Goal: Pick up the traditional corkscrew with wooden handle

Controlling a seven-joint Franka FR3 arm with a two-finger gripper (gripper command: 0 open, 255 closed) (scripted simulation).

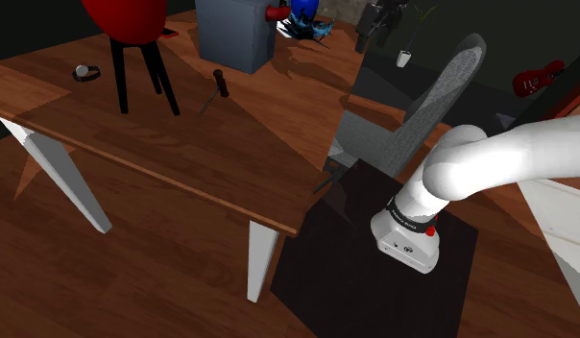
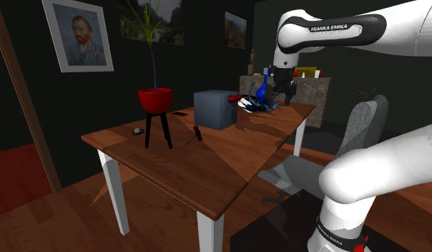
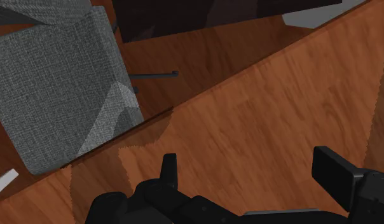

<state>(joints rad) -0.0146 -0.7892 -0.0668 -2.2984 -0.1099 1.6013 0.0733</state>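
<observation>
Right up close you've got the gripper [image 3: 249, 162], fingers spread wide with nothing between them, just bare table [image 3: 260, 108] underneath. Your corkscrew [image 1: 217, 88], dark handle, lies flat on the tabletop between the black plant stand [image 1: 119, 77] and the grey box [image 1: 235, 34], well apart from the hand.

Wood-grained table top [image 3: 260, 108], ahead of the jaws, is showing a smooth satin finish. Off to one side of them, the chair [image 3: 57, 89] is showing coarse grey woven cloth. The gripper [image 3: 248, 159] is appearing matt black, the arm [image 1: 490, 158] smooth white.
</observation>
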